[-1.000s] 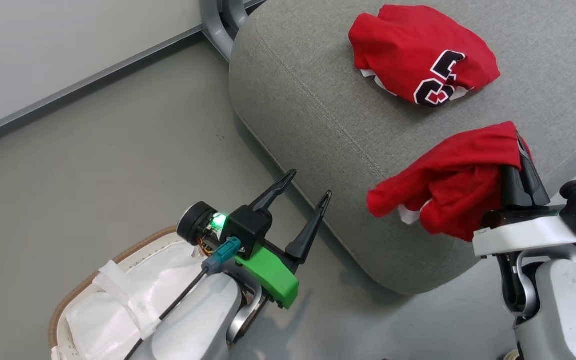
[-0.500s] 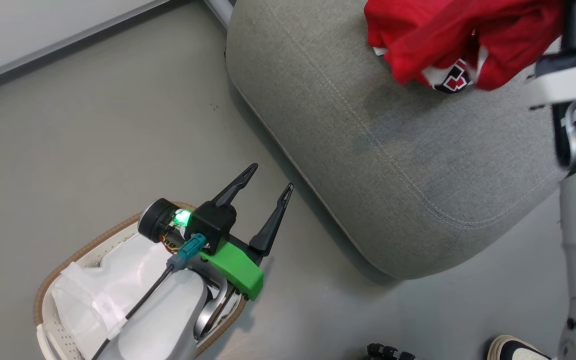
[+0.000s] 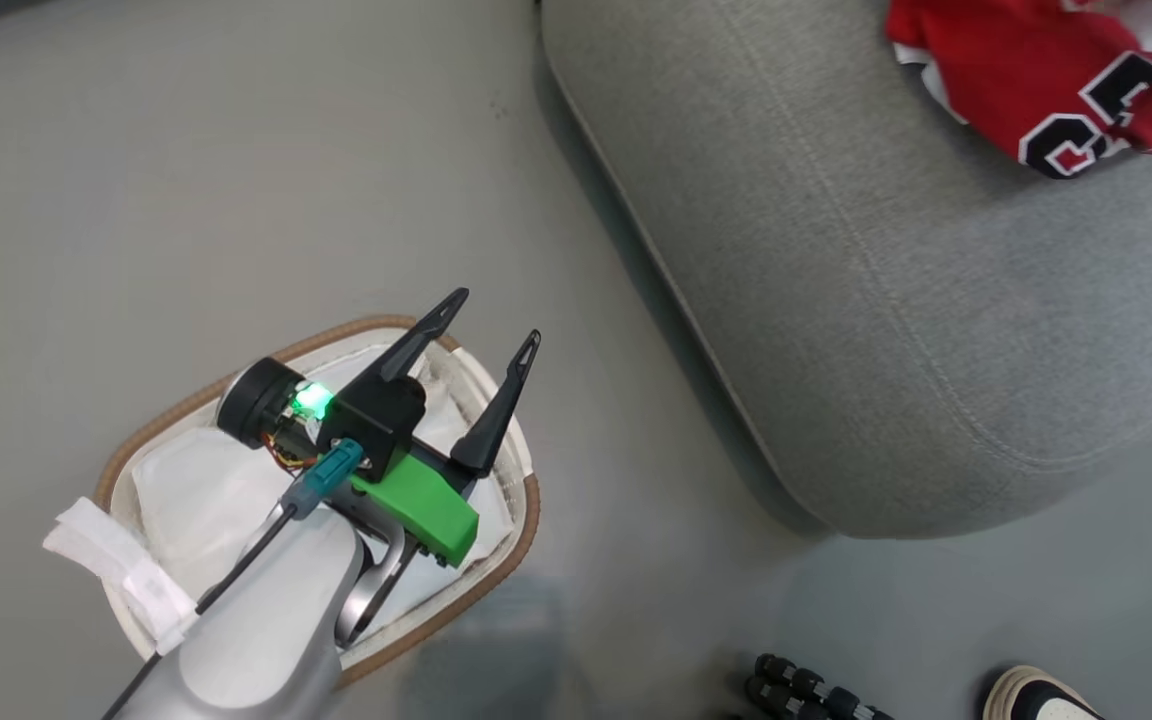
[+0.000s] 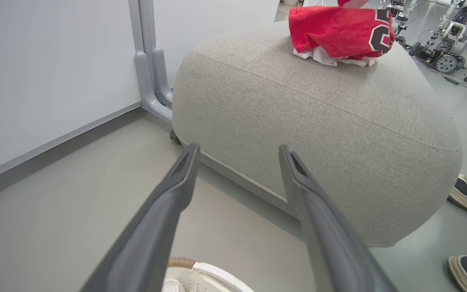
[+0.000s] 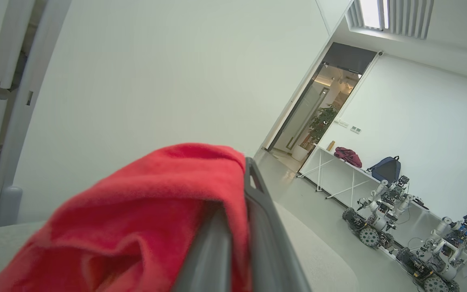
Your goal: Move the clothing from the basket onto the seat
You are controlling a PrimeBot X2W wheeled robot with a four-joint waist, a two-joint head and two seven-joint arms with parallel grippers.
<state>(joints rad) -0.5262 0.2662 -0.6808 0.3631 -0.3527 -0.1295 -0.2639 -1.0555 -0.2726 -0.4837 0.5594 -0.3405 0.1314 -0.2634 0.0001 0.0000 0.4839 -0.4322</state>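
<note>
Hovering over the basket (image 3: 236, 362), left gripper (image 3: 494, 318) with jaws apart, right gripper (image 5: 241, 194) clamped on a red shirt (image 5: 144, 211), numbered jersey (image 3: 1036, 90) lying on the seat (image 3: 886, 300)

Basket (image 3: 168, 421) sits on the floor (image 3: 186, 180) at lower left, with the liner (image 3: 186, 490) inside it. Left gripper (image 3: 497, 315) hangs over the basket's right end, pointing at the seat (image 3: 886, 300). Seat stands right of the basket, a strip of floor between them. Jersey (image 3: 1046, 90) lies on the seat's top, far side. A shoe (image 3: 1036, 695) is on the floor in front of the seat. Shirt (image 5: 136, 219) is draped over the right gripper (image 5: 237, 227), above the seat.
</note>
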